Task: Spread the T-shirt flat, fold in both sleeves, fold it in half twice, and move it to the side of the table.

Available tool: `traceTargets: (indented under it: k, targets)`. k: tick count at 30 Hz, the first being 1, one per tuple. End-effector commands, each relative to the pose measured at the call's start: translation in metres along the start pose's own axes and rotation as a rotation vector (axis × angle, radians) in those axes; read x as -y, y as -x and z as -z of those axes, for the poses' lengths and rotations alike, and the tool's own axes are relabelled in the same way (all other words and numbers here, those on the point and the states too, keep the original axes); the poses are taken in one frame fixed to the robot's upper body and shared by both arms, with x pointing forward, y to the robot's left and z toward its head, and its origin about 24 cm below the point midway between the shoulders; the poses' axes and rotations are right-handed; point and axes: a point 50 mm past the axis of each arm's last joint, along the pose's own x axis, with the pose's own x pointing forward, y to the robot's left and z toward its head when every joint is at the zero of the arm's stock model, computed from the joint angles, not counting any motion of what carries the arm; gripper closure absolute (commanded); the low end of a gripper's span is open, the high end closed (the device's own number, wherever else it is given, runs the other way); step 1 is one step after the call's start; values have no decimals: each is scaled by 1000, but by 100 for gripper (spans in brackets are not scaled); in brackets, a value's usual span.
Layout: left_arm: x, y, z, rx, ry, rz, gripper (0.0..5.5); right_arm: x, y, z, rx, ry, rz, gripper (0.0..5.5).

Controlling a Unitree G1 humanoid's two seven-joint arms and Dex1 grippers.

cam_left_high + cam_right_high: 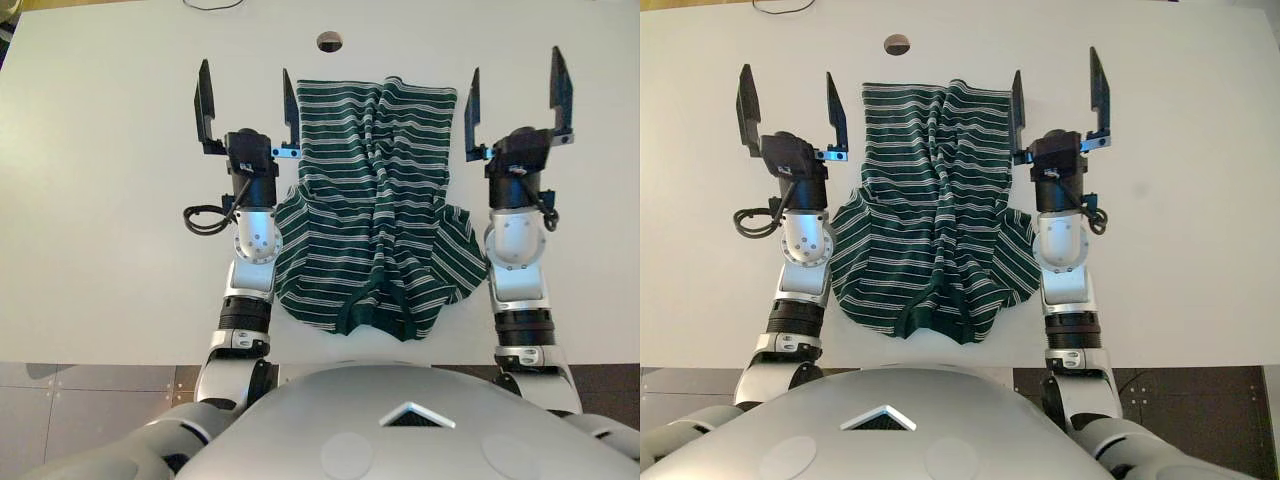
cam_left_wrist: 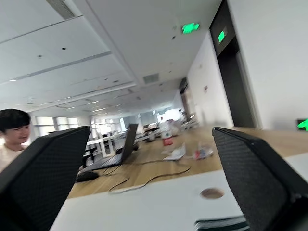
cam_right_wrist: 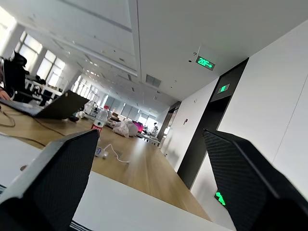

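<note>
A dark green T-shirt with white stripes [image 1: 375,210] lies rumpled on the white table [image 1: 100,200], collar toward the near edge, hem at the far end. Its body is bunched along the middle and both sleeves flare out near my wrists. My left gripper [image 1: 247,100] is open, held up just left of the shirt's far left edge. My right gripper [image 1: 517,92] is open as well, raised just right of the shirt's far right edge. Neither holds anything. In the left wrist view a corner of the shirt [image 2: 219,223] peeks between the wide-apart fingers [image 2: 38,178].
A round cable hole [image 1: 329,41] sits in the table beyond the shirt's hem. A dark cable [image 1: 212,4] lies at the far edge. Wide bare tabletop stretches to the left and right of the arms.
</note>
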Motion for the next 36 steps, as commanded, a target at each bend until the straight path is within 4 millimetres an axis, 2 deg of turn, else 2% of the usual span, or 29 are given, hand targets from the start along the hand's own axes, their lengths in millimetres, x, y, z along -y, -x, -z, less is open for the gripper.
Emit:
traceTargets:
  k: [1, 7, 15, 22, 26, 28, 32, 36]
  targets:
    - [5, 5, -3, -17, 41, -15, 100, -3, 2, -1, -8, 14, 20, 157]
    - [2, 6, -12, 9, 113, -18, 100, 6, 9, -4, -13, 12, 30, 157]
    - [-14, 3, -18, 10, 187, 30, 100, 29, 12, -15, -26, -127, -63, 157]
    - [-2, 9, -23, 35, 191, 161, 100, 17, 30, -21, -34, -163, -183, 157]
    - [7, 7, -14, -4, 239, 148, 100, 26, 32, -20, -34, -245, -47, 157]
    - [15, 3, -7, -36, 257, 103, 100, 23, 28, -15, -42, -259, 26, 157]
    - [31, -2, -1, -40, 276, 97, 100, 12, 18, -9, -24, -235, 70, 157]
    - [33, -6, -2, -51, 342, 119, 100, 17, 11, -10, 12, -227, 119, 157]
